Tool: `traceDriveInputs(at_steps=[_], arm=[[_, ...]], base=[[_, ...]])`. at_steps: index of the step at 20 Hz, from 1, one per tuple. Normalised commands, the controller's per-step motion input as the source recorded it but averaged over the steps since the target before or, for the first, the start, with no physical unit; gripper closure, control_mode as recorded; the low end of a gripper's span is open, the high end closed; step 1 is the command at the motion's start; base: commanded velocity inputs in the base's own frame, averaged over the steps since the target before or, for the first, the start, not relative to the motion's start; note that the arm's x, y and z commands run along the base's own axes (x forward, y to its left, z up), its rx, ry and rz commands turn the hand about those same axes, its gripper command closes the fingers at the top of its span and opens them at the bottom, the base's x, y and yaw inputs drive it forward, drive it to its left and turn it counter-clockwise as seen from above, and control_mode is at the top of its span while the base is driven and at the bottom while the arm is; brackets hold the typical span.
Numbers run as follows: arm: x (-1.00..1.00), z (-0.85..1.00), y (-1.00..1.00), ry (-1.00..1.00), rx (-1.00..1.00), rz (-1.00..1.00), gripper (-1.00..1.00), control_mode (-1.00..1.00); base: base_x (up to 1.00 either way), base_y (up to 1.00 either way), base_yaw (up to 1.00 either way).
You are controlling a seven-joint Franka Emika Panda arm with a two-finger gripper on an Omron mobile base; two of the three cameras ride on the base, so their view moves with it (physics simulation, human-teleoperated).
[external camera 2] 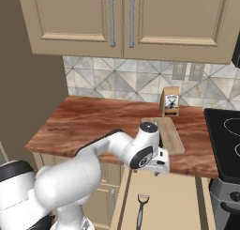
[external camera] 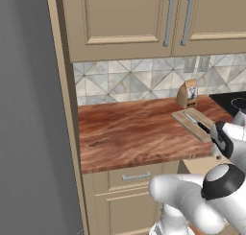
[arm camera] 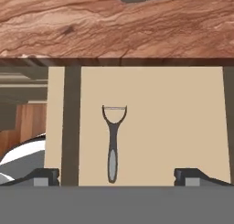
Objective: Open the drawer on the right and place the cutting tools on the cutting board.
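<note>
Biggest thing here is the worktop (external camera 2: 93,123), a reddish-brown slab with swirly wood grain, sitting under beige panelled wall cabinets (external camera 2: 126,18) with long silver bar handles. Behind it is a grey and cream tiled backsplash (external camera: 129,78) in a diamond pattern, and a black stovetop (external camera 2: 225,135) sits at the right end.

The drawer (external camera 2: 164,201) is pulled out below the worktop edge, a wide plain tan box with a smooth flat bottom. To its left is a narrower beige drawer front (external camera: 134,176) with a short silver handle.

The cutting board (external camera 2: 171,135) lies flat on the worktop near the front edge, pale wood with lengthwise stripes. In the left base view a knife (external camera: 199,123) with a black handle and thin silver blade lies on it. Just behind the board stands a small brown paper bag (external camera 2: 169,101) with a pale label; too small to read anything on it.

The gripper (arm camera: 116,175) hangs over the open drawer, jaws spread wide with nothing between them. Straight below lies a peeler (arm camera: 113,143), Y-shaped head, slim grey and black handle, flat on the drawer bottom.
</note>
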Motion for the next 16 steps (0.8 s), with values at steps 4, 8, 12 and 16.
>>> traceDriveInputs(at_steps=[4, 8, 12, 16], arm=[[-0.10, -0.27, 0.00, 0.17, 0.14, 0.00, -1.00, -1.00], [-0.14, -0.37, 0.00, 0.21, 0.02, 0.00, -1.00, -1.00], [-0.24, -0.34, -0.02, 0.07, 0.10, 0.00, -1.00, -1.00], [-0.04, -0.24, 0.00, 0.10, 0.10, 0.00, -1.00, -1.00]], base=[[0.00, 0.00, 0.00], [0.00, 0.00, 0.00], [0.00, 0.00, 0.00], [0.00, 0.00, 0.00]])
